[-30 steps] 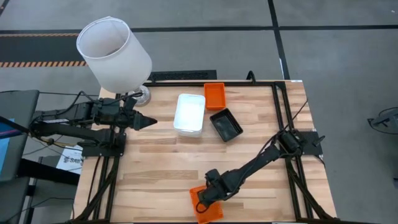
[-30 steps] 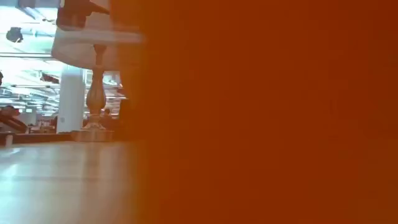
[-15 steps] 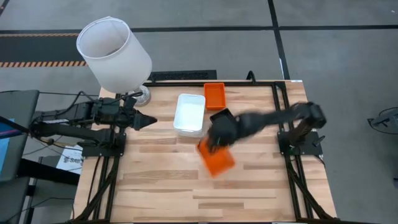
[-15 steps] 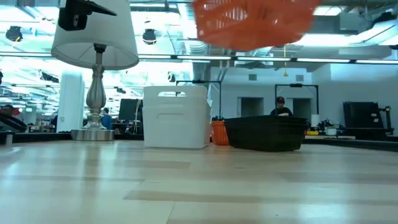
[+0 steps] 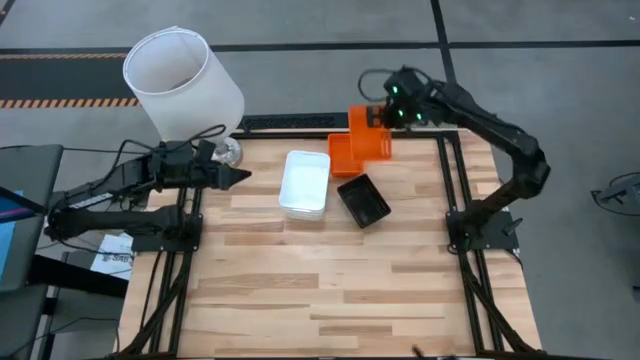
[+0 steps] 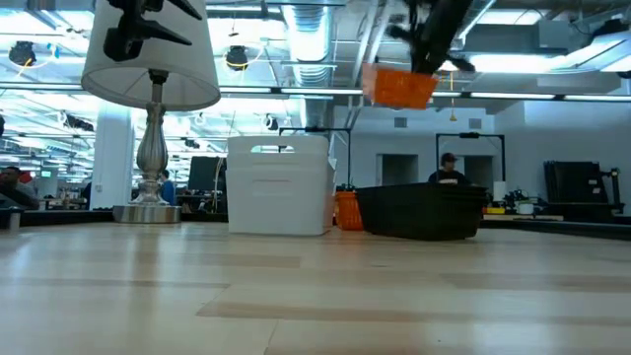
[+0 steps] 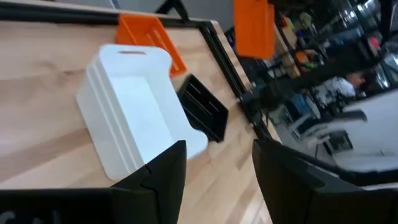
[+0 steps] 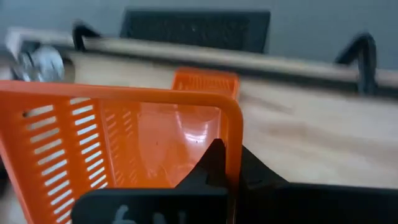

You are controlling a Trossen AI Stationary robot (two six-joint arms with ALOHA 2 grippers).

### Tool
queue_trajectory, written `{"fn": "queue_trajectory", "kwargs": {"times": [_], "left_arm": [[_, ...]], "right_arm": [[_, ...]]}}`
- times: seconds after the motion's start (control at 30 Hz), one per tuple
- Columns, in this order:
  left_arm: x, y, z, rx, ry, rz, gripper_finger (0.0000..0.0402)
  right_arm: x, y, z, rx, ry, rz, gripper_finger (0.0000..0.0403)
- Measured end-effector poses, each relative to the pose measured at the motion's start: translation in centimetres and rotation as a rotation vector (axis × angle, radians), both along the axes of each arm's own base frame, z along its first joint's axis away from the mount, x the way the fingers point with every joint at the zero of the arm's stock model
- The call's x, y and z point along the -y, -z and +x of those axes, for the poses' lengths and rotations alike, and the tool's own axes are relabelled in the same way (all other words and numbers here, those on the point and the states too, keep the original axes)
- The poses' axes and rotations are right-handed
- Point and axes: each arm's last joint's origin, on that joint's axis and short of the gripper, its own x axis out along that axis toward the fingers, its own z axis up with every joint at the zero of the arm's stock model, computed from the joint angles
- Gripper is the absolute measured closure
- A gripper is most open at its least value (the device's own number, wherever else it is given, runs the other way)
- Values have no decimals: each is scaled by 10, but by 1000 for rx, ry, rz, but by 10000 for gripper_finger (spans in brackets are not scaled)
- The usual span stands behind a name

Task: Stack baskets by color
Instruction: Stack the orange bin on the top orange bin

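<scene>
My right gripper (image 5: 388, 117) is shut on an orange basket (image 5: 370, 133), held high over the table's far edge, above a second orange basket (image 5: 345, 155) that rests on the wood. A stack of white baskets (image 5: 305, 182) sits to that one's left. One black basket (image 5: 363, 200) rests on its bottom nearer the middle. My left gripper (image 7: 217, 168) stands open at the table's left, pointing toward the white stack (image 7: 134, 118) and holding nothing. My right gripper holds the orange basket by one end wall at its rim (image 8: 231, 140), one finger (image 8: 208, 168) inside the basket and the other outside. The fingers slant down from the table's right-far side. The basket (image 6: 399, 87) is lifted clear and hangs tilted.
A lamp with a big white shade (image 5: 183, 85) and a metal foot (image 5: 230, 152) stands at the far left corner, beside my left arm. A black frame rail (image 5: 445, 160) runs along the right side. Bare wood (image 5: 330, 290) fills the near half.
My right gripper has carried the orange basket from the table's near edge up and across to the far edge, swinging fast and turning on the way; the basket is now high above the other orange one. My left gripper has swung a little toward the far edge.
</scene>
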Motion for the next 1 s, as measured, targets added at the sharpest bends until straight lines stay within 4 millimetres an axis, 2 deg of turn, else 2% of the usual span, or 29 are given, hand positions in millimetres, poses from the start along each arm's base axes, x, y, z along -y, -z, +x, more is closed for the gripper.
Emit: {"fn": "queue_trajectory", "kwargs": {"times": [0.1, 0.27, 0.5, 0.77, 0.87, 1.0], "left_arm": [[-6, 0, -2, 1, -48, -7, 230], [-15, 0, -5, 13, -136, -31, 230], [-25, 0, -9, 22, -245, -42, 230], [-32, 0, -13, 26, -317, -49, 230], [-33, 0, -14, 26, -330, -49, 230], [-34, 0, -15, 25, -345, -47, 230]], "right_arm": [[32, 18, -1, 16, 27, 18, 398], [73, 57, 6, -6, -13, 84, 398], [115, 113, 33, 49, -76, 157, 391], [131, 161, 56, 84, -136, 246, 396], [131, 170, 57, 57, -134, 281, 387], [130, 171, 56, 29, -122, 281, 391]]}}
